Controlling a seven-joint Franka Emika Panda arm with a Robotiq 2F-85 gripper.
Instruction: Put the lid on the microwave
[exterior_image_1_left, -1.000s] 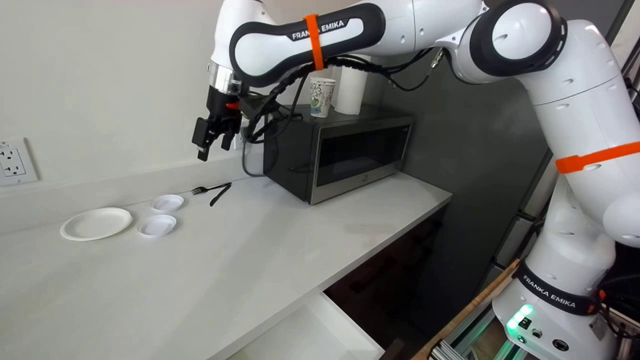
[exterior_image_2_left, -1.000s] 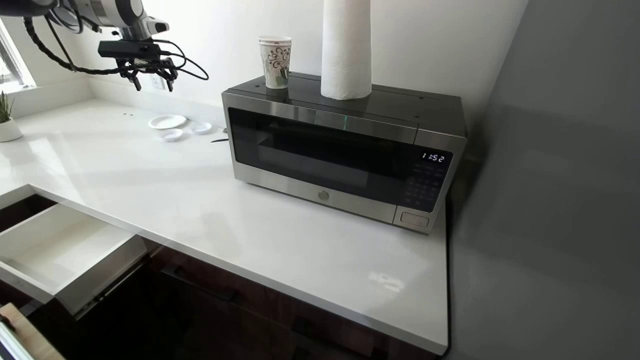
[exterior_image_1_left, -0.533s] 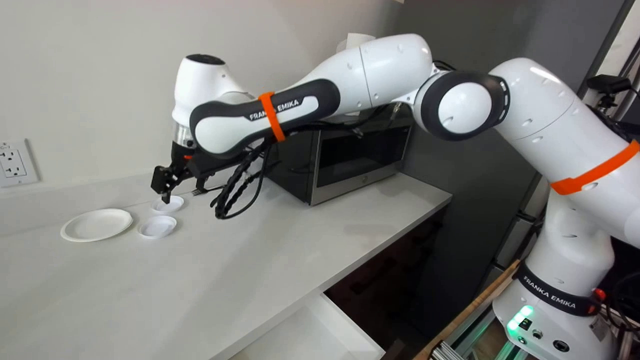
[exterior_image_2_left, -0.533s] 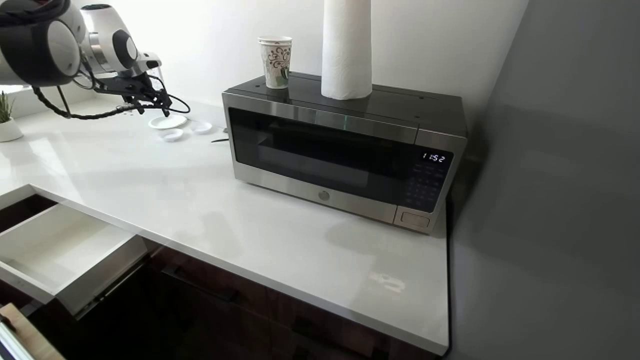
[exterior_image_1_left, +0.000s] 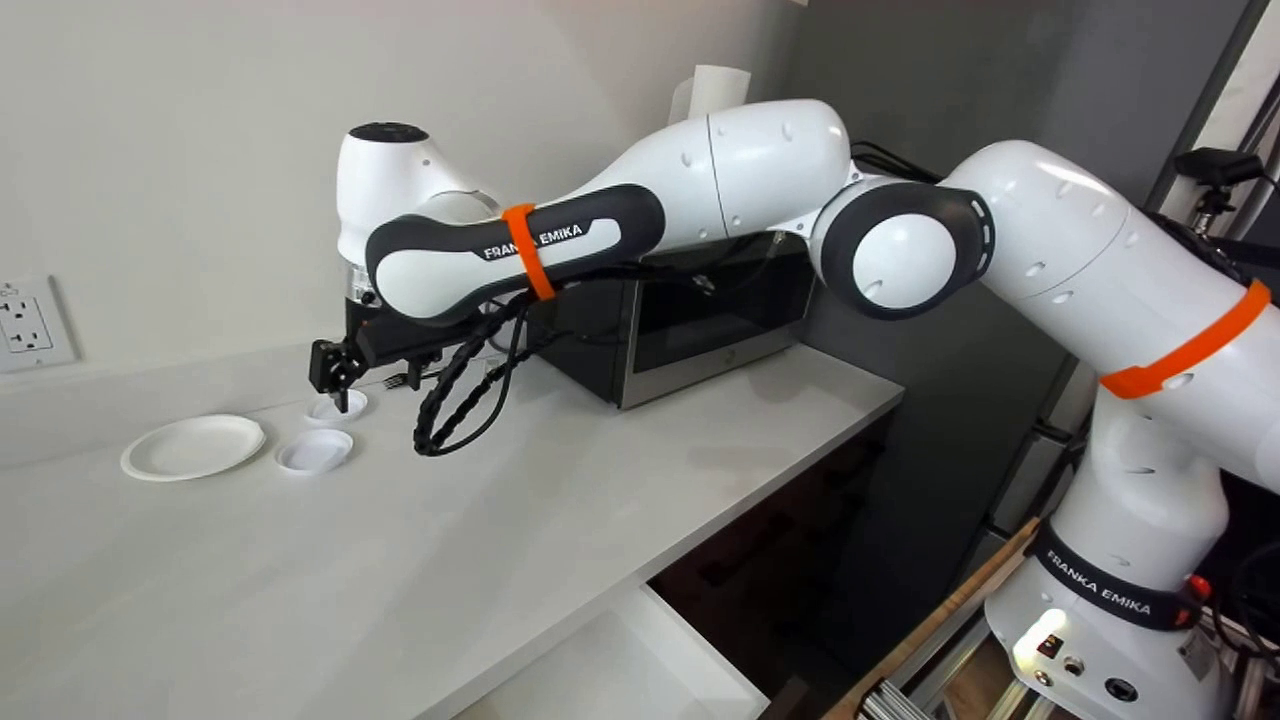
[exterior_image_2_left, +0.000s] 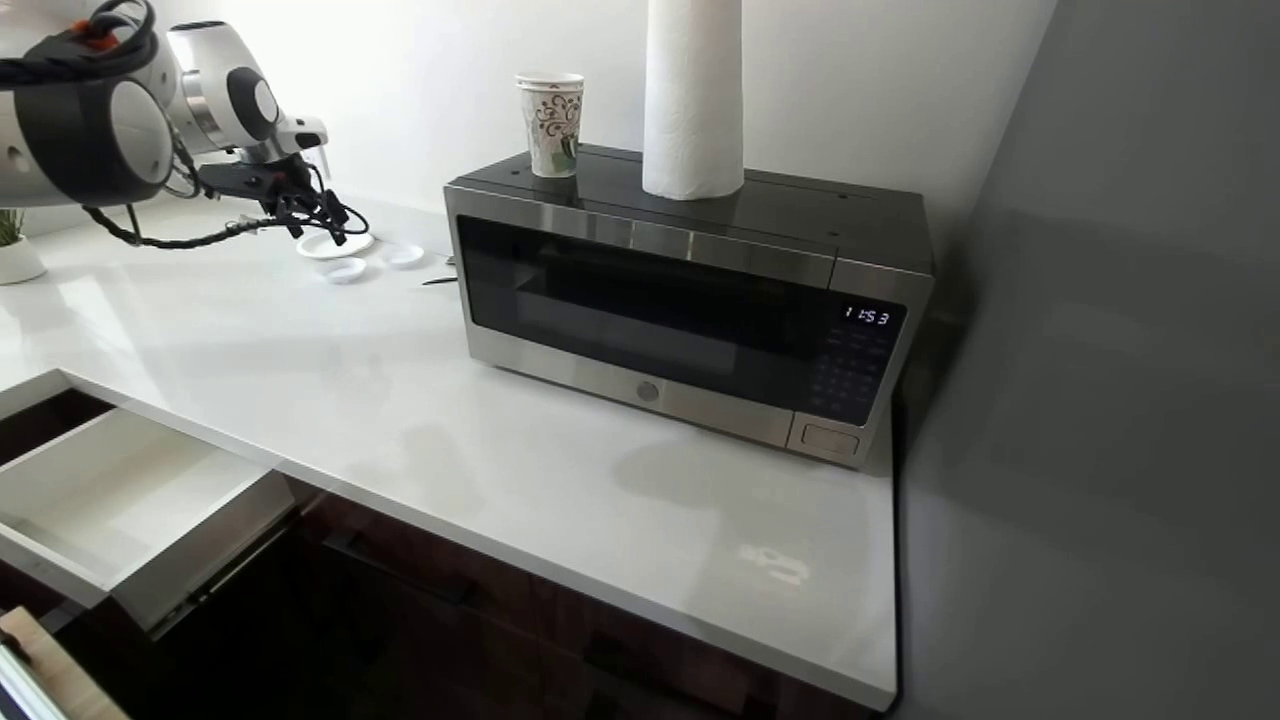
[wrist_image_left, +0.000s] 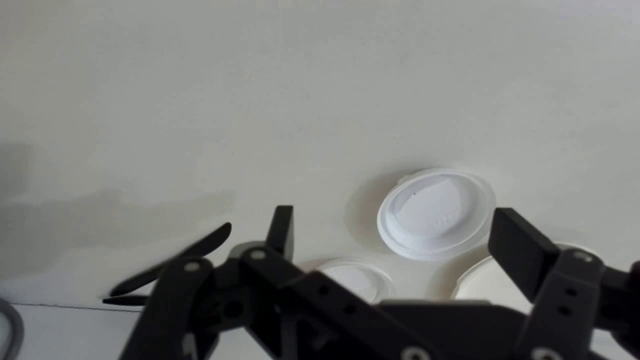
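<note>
Gripper (wrist_image_left: 395, 225) is hanging above the c'top (exterior_image_1_left: 260, 580), its fingers standing wide apart & holding nothing. White lid (wrist_image_left: 434, 215) is lying on c'top, showing btwn the fingertips in wrist view; 2nd lid (wrist_image_left: 356, 277) is lying nr it, partly hidden by gripper. Plate (exterior_image_1_left: 193, 448) is resting just beside white lid. Microwave (exterior_image_2_left: 690, 300) is standing well apart, w/ paper cups (exterior_image_2_left: 552, 130) & paper roll (exterior_image_2_left: 694, 110) sitting on top.

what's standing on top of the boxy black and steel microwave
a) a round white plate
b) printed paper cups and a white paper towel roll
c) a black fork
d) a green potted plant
b: in an exterior view the printed paper cups and the white paper towel roll rest atop the microwave.
</note>
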